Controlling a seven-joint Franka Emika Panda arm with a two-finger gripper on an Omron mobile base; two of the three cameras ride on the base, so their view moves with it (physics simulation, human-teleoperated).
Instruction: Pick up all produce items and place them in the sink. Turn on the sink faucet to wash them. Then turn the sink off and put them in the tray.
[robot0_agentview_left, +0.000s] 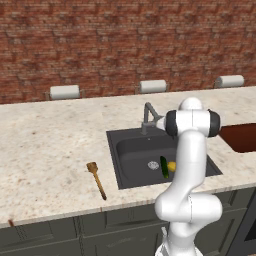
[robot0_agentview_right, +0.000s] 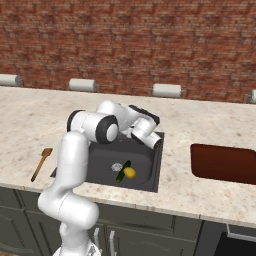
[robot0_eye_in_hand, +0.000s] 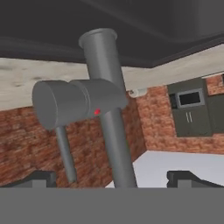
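My gripper (robot0_eye_in_hand: 113, 177) stood wide apart, holding nothing. In the hand view the two tips (robot0_eye_in_hand: 38, 178) sat far to either side at the bottom, and the faucet (robot0_eye_in_hand: 103, 105) post ran straight up between them, close in, with its cylindrical handle body jutting off to one side and a red dot on it. Whether either tip touched the post, I could not tell. From the right base view my hand (robot0_agentview_right: 146, 134) was at the back edge of the sink (robot0_agentview_right: 155, 170), right where the tap stands; from the left base view the faucet (robot0_agentview_left: 148, 118) rose just beside my arm's dark joint.

Down in the sink (robot0_agentview_left: 131, 152) both produce pieces lay on the dark floor: the cucumber (robot0_agentview_left: 163, 167) beside the silver drain (robot0_agentview_left: 153, 165), and the yellow piece (robot0_agentview_left: 171, 166) touching the cucumber's far side. The right base view showed the same pair, cucumber (robot0_agentview_right: 122, 172) and yellow piece (robot0_agentview_right: 130, 173), pressed together near the drain (robot0_agentview_right: 116, 167).

The tray (robot0_agentview_right: 224, 163) sat on the counter (robot0_agentview_right: 185, 192) well to the right of the sink, with nothing in it. The spoon (robot0_agentview_left: 96, 179) lay on the counter left of the sink.
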